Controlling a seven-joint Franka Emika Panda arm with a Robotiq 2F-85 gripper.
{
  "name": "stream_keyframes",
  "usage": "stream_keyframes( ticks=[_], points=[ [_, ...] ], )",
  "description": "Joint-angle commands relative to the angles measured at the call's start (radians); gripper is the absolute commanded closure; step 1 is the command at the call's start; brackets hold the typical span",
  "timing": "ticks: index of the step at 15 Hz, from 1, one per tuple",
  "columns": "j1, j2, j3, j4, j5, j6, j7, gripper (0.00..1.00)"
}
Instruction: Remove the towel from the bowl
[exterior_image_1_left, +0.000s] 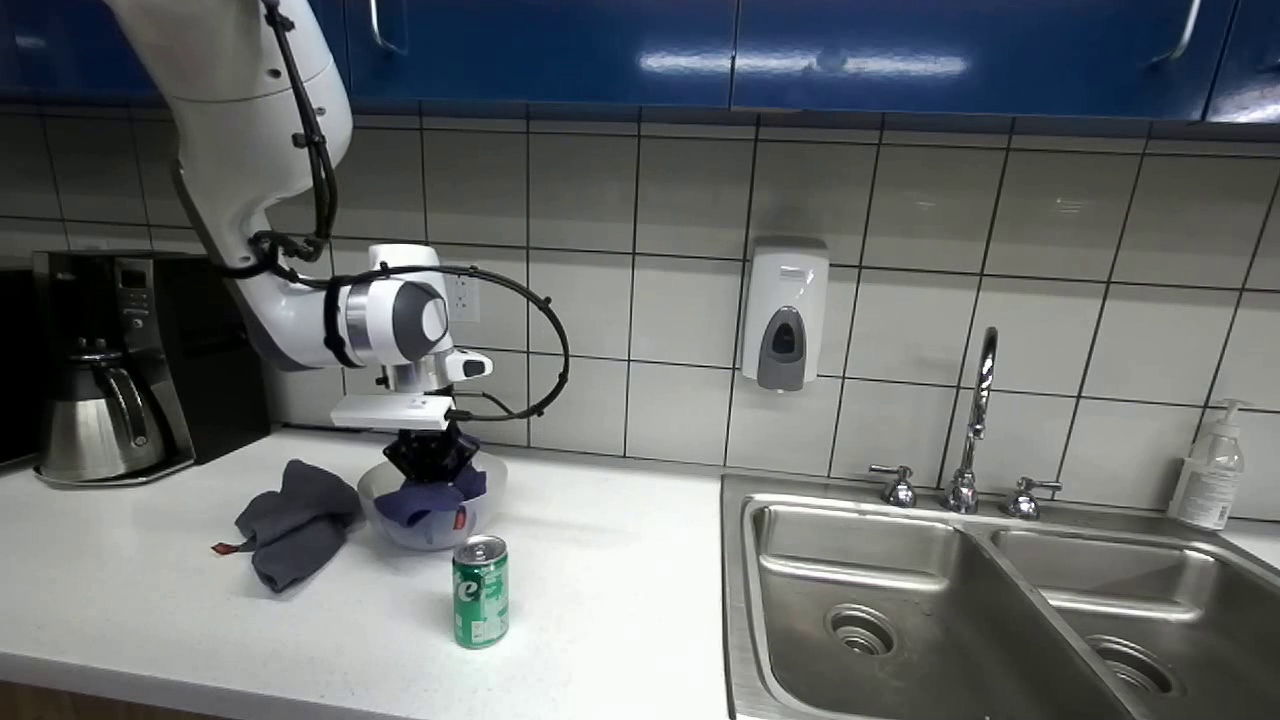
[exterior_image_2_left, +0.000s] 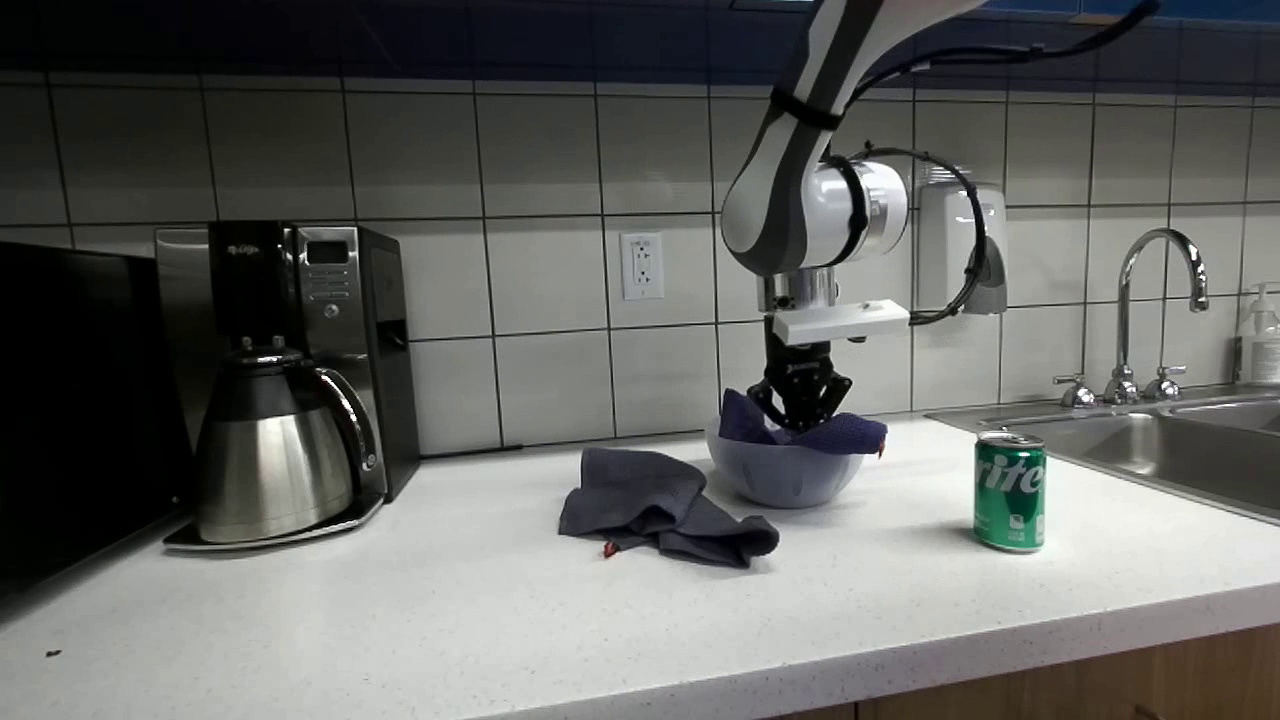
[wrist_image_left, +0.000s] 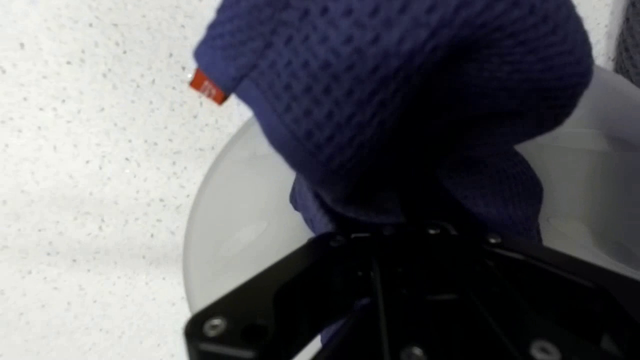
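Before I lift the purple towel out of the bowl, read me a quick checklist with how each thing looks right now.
1. Claw at the purple towel: ok, it reaches down among the folds.
2. Firm grip: cannot tell, the claw's tips are lost in dark folds.
3. Purple towel clear of the bowl: not ok, the end with the red tag sticks out past the rim.
4. Bowl upright on the counter: ok.
5. Gray towel clear of the bowl: cannot tell, it lies close beside it and may touch.
6. Can out of the way: ok, it stands upright, apart from the bowl.
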Motion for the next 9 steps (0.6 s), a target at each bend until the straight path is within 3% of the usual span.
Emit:
stream_keyframes(
  ticks=[1, 9],
  points=[
    [-0.006, -0.128, 0.013, -0.062, -0.033, -0.034, -0.065, 0.99],
    [-0.019, -0.297, 0.026, -0.138, -0.048, -0.061, -0.136, 0.99]
  ],
)
